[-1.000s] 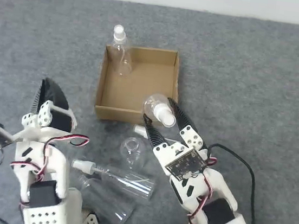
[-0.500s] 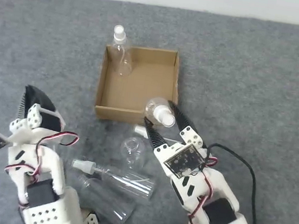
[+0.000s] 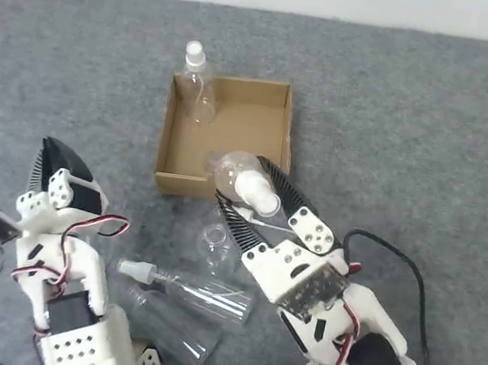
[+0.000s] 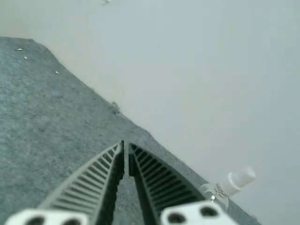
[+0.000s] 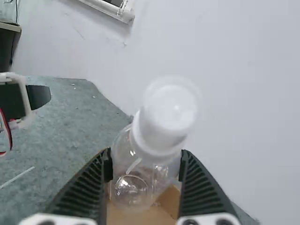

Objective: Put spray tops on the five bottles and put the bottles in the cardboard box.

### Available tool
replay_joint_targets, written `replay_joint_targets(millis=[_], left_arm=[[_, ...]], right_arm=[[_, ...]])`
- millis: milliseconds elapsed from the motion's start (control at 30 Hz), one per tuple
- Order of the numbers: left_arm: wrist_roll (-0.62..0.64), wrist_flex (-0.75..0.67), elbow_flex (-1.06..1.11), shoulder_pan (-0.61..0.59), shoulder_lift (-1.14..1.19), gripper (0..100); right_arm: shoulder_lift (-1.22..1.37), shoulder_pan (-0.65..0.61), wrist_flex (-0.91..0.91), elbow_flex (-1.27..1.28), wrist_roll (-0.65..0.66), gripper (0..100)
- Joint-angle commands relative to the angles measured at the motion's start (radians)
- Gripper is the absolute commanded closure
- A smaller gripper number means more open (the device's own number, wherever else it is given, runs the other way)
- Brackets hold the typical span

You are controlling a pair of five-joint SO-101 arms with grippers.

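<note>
My right gripper point(image 3: 245, 187) is shut on a clear bottle point(image 3: 238, 174) with a white spray top point(image 3: 258, 193), held over the near edge of the cardboard box point(image 3: 176, 154). In the right wrist view the bottle point(image 5: 140, 173) sits between the fingers point(image 5: 91, 185), with its cap point(image 5: 167, 111) toward the camera. A second capped bottle point(image 3: 199, 88) leans in the box's far left corner. My left gripper point(image 3: 54, 157) is shut and stands at the left, raised off the carpet. Loose bottles lie in front: an upright open one point(image 3: 216, 243), one with a spray top point(image 3: 187, 286) and another point(image 3: 169, 325).
The grey carpet point(image 3: 412, 123) stretches right and far of the box. A loose white spray top with its tube point(image 3: 238, 218) lies just in front of the box, under my right gripper. A white wall point(image 4: 197, 70) stands behind the table.
My right gripper has swung left and lifted the bottle slightly over the box's near edge. The left arm drew back and to the left, then held still.
</note>
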Motion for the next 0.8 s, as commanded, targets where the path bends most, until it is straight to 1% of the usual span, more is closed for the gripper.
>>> replay_joint_targets(millis=[0,133,333,567,767], left_arm=[[-0.012,-0.04,-0.012,-0.003,-0.014,98],[-0.012,-0.04,-0.012,-0.005,-0.014,98],[-0.012,-0.04,-0.012,-0.006,-0.014,98],[-0.012,-0.04,-0.012,-0.008,-0.011,98],[-0.012,-0.04,-0.012,-0.006,-0.009,98]], right_arm=[[0.143,-0.012,0.001,-0.155,0.015,98.6],[0.308,-0.01,-0.001,-0.241,0.014,98.6],[0.483,-0.013,-0.01,-0.339,0.006,98.6],[0.688,-0.008,-0.147,-0.413,0.006,98.6],[0.854,-0.008,-0.163,-0.497,0.005,98.6]])
